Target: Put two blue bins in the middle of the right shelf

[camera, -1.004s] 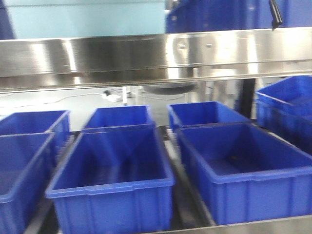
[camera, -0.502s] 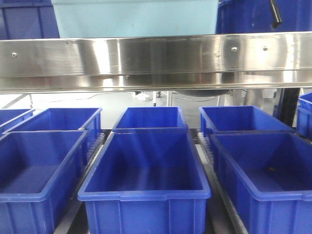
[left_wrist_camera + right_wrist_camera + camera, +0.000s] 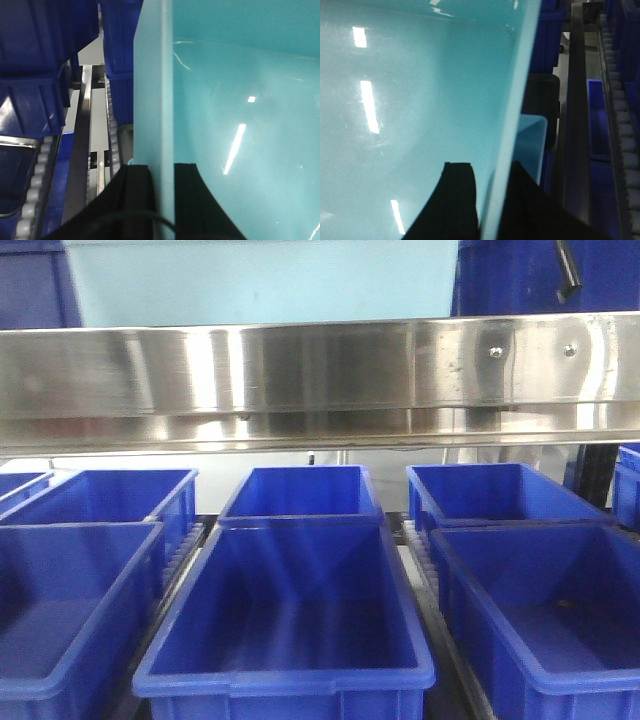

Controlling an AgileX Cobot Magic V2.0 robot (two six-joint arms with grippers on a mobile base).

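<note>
Exterior front-facing view: the pale turquoise bin (image 3: 260, 280) fills the top of the frame, above the steel rail (image 3: 320, 370) and between darker blue shapes at the upper corners.
Bin's place: high and near the middle of the rack, well above the dark blue bins (image 3: 285, 640) on the roller worktop (image 3: 30, 200) below.
Left jaws: clamped on the bin's side wall (image 3: 152, 100), with one black finger (image 3: 132, 190) on each face of it.
Right jaws: clamped the same way on the opposite wall (image 3: 515, 100), with a black finger (image 3: 460, 190) pressed against the glossy side.
Step in hand: by my reading this is the carrying stage, with one bin held between both arms and not yet set on the right shelf's middle level.
Next move: it likely calls for both arms to travel forward together, keeping the bin level so the thin walls do not twist in the grip. The bin's base must then clear the rail before it is lowered onto the right shelf's middle level.
Hidden: the bin's rim and top are cut off in the front view, and its base lies behind the rail. I cannot tell whether it hangs free or rests on an upper level.
Unclear: the right shelf itself is not plainly in any view. Nothing shows whether this is the first bin or the second.
Hard to make out: a pale box-like edge (image 3: 532, 135) sits beyond the right wall. A black piece (image 3: 566, 268) also shows at the top right of the front view, possibly part of an arm.
</note>
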